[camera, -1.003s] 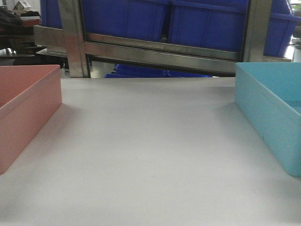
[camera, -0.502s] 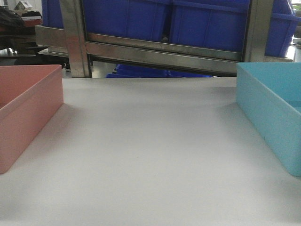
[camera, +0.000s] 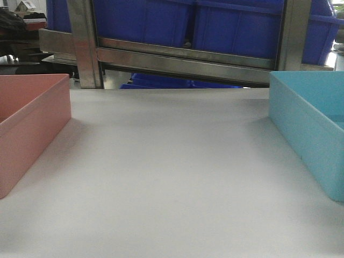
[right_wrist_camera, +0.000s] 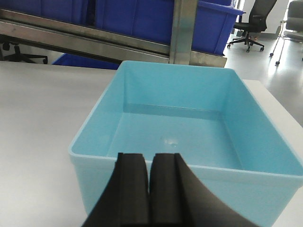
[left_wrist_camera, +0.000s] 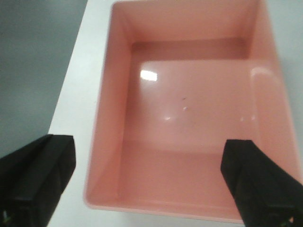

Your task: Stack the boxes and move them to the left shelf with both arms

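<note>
The pink box (camera: 32, 129) sits near the worktop's (camera: 172, 177) left edge, the blue box (camera: 309, 121) well apart at right, both empty. My left hand (left_wrist_camera: 147, 177) hangs spread wide above the pink one. My right hand (right_wrist_camera: 150, 187) is pinched closed on nothing, near the blue rim. Advancing like that, I'd likely shove the box, not grip it.

We see a well-lit, clear front view, soft shadows on the tabletop (camera: 172, 177) beside the pink bin (camera: 27, 123) and light blue bin (camera: 312, 129), white glare on the pink floor, left gripper (left_wrist_camera: 149, 161) fingers (left_wrist_camera: 38, 175) blurred, right wrist view brighter, sharper
</note>
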`<action>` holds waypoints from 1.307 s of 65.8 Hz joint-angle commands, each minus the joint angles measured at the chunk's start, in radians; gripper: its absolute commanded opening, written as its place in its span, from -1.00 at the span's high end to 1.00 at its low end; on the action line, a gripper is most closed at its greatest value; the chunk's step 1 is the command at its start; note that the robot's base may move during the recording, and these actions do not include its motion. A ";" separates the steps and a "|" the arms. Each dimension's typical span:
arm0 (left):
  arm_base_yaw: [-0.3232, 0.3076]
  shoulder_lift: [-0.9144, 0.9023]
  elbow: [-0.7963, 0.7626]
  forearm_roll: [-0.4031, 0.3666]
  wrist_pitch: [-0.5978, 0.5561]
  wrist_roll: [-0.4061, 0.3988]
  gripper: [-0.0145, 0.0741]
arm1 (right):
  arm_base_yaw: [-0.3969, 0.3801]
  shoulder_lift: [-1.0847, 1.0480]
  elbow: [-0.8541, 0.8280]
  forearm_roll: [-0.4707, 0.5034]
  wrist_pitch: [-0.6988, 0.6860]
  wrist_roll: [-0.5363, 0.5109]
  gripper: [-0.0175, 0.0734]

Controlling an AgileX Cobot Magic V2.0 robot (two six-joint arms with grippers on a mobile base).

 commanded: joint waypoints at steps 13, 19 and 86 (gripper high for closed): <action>0.188 0.254 -0.229 -0.071 0.096 0.167 -0.55 | -0.006 -0.009 -0.019 -0.003 -0.085 -0.004 0.49; 0.216 0.354 -0.274 -0.102 0.096 0.202 -0.55 | -0.006 -0.009 -0.019 -0.003 -0.085 -0.004 0.49; 0.225 0.667 -0.329 -0.184 0.072 0.210 0.68 | -0.006 -0.009 -0.019 -0.003 -0.085 -0.004 0.49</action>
